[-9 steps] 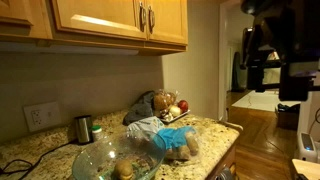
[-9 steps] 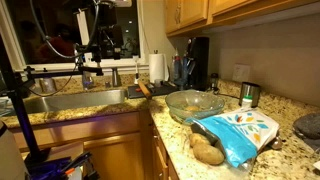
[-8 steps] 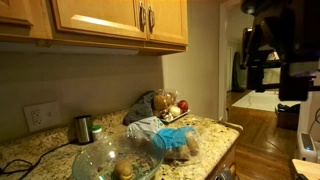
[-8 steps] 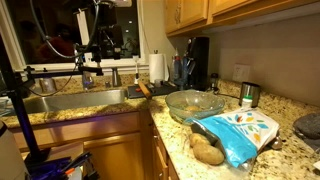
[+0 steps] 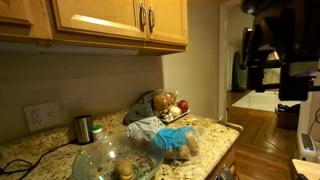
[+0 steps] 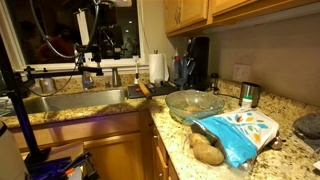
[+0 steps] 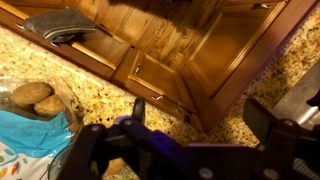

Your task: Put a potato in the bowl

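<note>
Fingers are spread wide and empty, clear of the tabletop, so I'd come straight down on a potato at the bag's mouth, near the bowl, and pinch its middle.

No legible text, seemingly.

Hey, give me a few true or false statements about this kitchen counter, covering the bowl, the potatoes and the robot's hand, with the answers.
1. The glass bowl sits on the granite counter. True.
2. The metal cup stands inside the bowl. False: it stands apart from it, near the wall.
3. Potatoes lie at the open end of the blue-and-white bag. True.
4. The hand grips a potato. False: the wrist view shows it open and empty.
</note>
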Robot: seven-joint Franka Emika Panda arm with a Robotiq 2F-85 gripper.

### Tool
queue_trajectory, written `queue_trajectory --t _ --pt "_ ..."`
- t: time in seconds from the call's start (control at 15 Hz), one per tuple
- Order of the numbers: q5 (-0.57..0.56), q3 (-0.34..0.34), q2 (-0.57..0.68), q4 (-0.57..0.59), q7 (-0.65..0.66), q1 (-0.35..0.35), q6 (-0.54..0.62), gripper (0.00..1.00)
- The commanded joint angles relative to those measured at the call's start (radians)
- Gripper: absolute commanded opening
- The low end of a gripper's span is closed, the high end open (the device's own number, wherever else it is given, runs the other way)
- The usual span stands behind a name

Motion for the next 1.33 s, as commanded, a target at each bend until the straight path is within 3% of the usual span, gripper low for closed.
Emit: queue_trajectory --t 0.0,0.4,1.0,1.27 --pt "-0.01 0.002 0.002 0.0 0.005 -0.012 0.008 1.0" --pt "-0.043 -0.018 0.019 -0.002 0.018 -0.07 0.036 1.0" --pt "-0.15 -0.079 0.075 -0.001 0.03 -0.199 0.187 1.0" --pt "-0.134 -0.082 0.075 0.003 0.009 -0.17 0.155 1.0"
